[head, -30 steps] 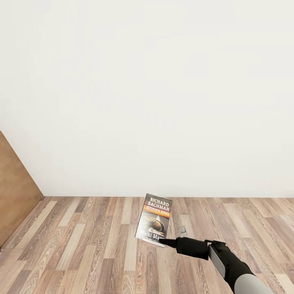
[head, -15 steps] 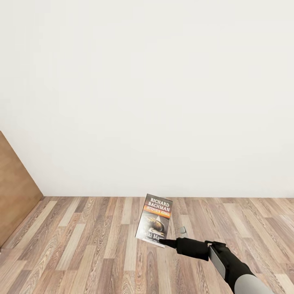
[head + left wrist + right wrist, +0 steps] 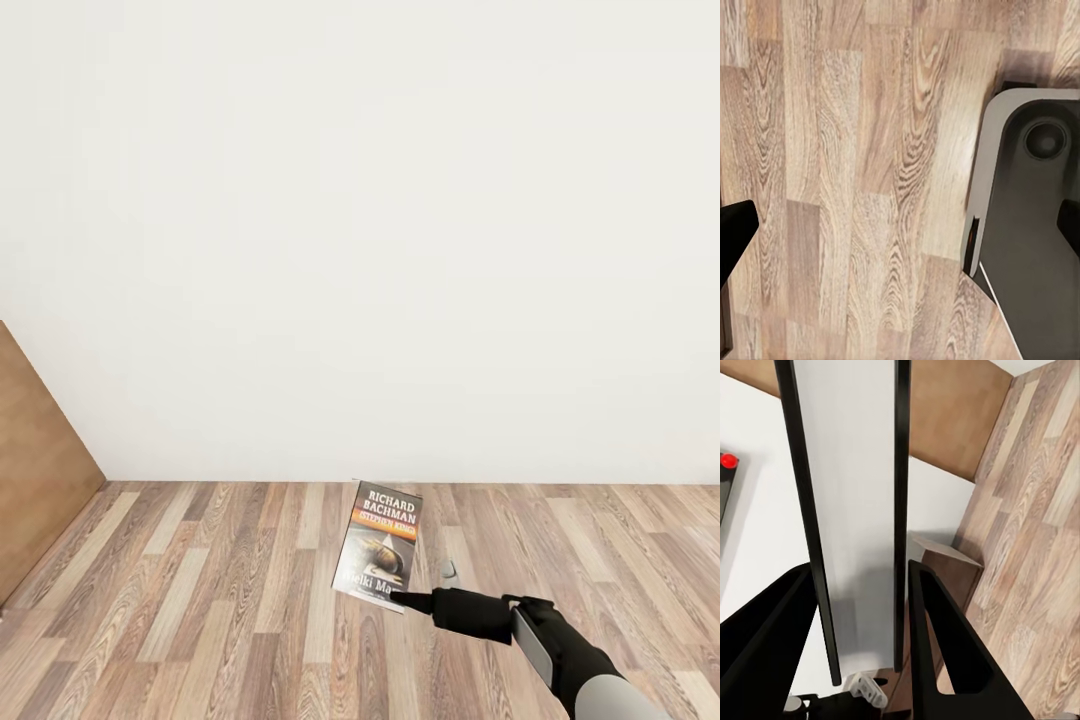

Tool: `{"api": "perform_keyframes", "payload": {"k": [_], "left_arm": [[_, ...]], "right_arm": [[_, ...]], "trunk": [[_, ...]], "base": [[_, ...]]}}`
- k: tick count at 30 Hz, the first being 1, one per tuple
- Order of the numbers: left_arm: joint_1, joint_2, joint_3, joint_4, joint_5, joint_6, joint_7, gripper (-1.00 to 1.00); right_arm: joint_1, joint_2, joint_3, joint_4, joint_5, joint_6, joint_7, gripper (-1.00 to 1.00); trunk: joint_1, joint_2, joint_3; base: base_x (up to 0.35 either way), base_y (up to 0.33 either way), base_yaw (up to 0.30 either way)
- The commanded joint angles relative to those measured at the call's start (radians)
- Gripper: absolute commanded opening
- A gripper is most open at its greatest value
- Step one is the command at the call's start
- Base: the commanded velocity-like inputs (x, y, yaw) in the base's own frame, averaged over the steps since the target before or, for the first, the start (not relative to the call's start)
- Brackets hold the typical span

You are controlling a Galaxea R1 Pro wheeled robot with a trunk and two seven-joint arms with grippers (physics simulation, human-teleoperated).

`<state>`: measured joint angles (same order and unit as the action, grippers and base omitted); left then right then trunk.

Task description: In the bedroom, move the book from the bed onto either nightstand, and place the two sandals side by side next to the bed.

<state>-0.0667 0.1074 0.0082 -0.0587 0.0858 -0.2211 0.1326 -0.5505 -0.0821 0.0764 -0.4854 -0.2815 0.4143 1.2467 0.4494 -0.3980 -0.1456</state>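
Step in hand: we judge this to be the carry; the book (image 3: 380,542) is off the bed and on its way to a nightstand.
Right gripper: the right gripper (image 3: 403,599) is clamped on the book's lower edge; in the right wrist view its two black fingers (image 3: 945,645) stand on either side of the thin pale page block (image 3: 855,510).
Book's place: held up in the air, cover toward the head camera, over the wood-plank floor (image 3: 200,600) and in front of the white wall (image 3: 360,250).
Left gripper: in the left wrist view we see dark fingertips (image 3: 735,229) at both edges, well apart, with bare floor between, so we read the left gripper (image 3: 900,225) as spread and empty, beside the robot's grey base (image 3: 1027,225).
Next move: we think the base must turn until a nightstand comes into sight, then the book should be lowered flat onto its top.
Hard to make out: the brown panel (image 3: 35,470) at the head view's left edge is cut off; we cannot tell what it belongs to. The low dark-brown piece (image 3: 945,566) behind the book in the right wrist view may be a nightstand, but we cannot be sure.
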Motion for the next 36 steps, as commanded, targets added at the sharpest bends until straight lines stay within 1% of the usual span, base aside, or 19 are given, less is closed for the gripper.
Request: {"api": "perform_keyframes", "payload": {"k": [1, 6, 11, 15, 22, 30, 36], "left_arm": [[-0.001, 0.0, 0.0, 0.001, 0.009, -0.004, -0.001, 1.0], [-0.001, 0.0, -0.001, 0.001, 0.007, -0.004, -0.002, 1.0], [0.0, 0.0, -0.002, 0.0, 0.005, -0.004, -0.002, 1.0], [-0.001, 0.0, -0.003, 0.0, 0.004, -0.004, -0.002, 1.0], [-0.001, 0.0, -0.005, -0.001, 0.003, -0.005, -0.002, 1.0], [-0.001, 0.0, -0.005, -0.001, 0.003, -0.005, -0.002, 1.0], [-0.001, 0.0, -0.006, -0.001, 0.003, -0.006, -0.002, 1.0]], "right_arm": [[0.0, -0.001, 0.007, 0.004, -0.01, 0.01, -0.001, -1.0], [0.007, -0.001, 0.009, 0.021, -0.003, 0.011, -0.001, -1.0], [0.022, -0.004, 0.01, 0.04, 0.028, 0.012, 0.0, -1.0], [0.028, -0.003, 0.01, 0.046, 0.04, 0.012, 0.001, -1.0], [0.042, -0.001, 0.012, 0.05, 0.05, 0.012, 0.006, -1.0], [0.054, 0.0, 0.012, 0.053, 0.052, 0.013, 0.008, -1.0], [0.059, 0.0, 0.014, 0.072, 0.053, 0.013, 0.006, -1.0]], "trunk": [[0.001, -0.002, -0.002], [0.001, -0.002, -0.002], [0.001, -0.002, -0.002], [0.001, -0.002, -0.002], [0.001, -0.002, -0.002], [0.001, -0.002, -0.002], [0.001, -0.002, -0.002]], "base": [[0.0, 0.0, 0.0], [0.0, 0.0, 0.0], [0.0, 0.0, 0.0], [0.0, 0.0, 0.0], [0.0, 0.0, 0.0], [0.0, 0.0, 0.0], [0.0, 0.0, 0.0]]}}
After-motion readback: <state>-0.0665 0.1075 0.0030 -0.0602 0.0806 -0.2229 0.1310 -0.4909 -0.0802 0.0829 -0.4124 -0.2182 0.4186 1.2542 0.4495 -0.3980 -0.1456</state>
